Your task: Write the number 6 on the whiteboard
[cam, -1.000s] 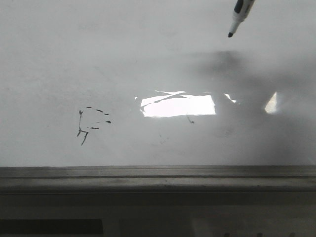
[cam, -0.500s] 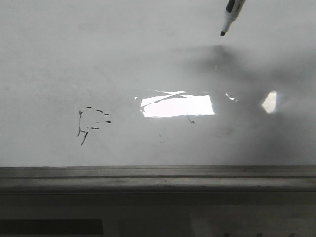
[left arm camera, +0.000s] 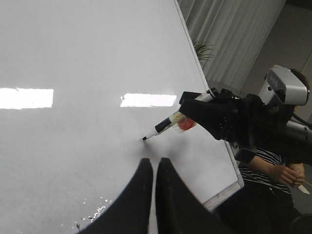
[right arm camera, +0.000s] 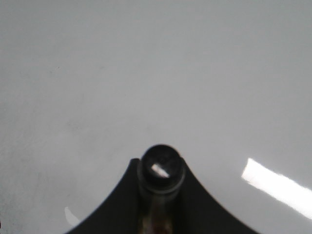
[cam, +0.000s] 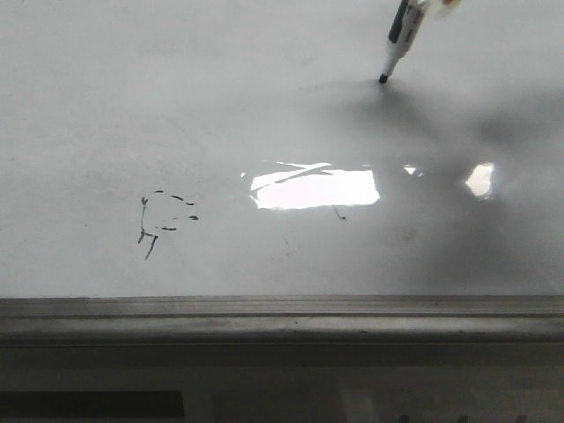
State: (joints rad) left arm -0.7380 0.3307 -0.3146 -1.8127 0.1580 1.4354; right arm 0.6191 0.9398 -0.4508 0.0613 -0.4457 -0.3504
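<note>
Though no number 6 shows yet, front view has the marker (cam: pixel 395 46) tip meeting the whiteboard (cam: pixel 176 106) at upper right. Left wrist view: left gripper (left arm camera: pixel 152 170) nearly closed, empty; right gripper (left arm camera: pixel 204 113) clamps the marker. Right wrist view: marker end-on. Next, judged: the curved downstroke.

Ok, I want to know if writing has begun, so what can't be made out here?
1. Front view: the right claw, cut off by the top edge.
2. Right wrist view: the tip and any ink, hidden behind the marker's rear end.
3. Front view: what the scribbles say; too faint, broken.
</note>
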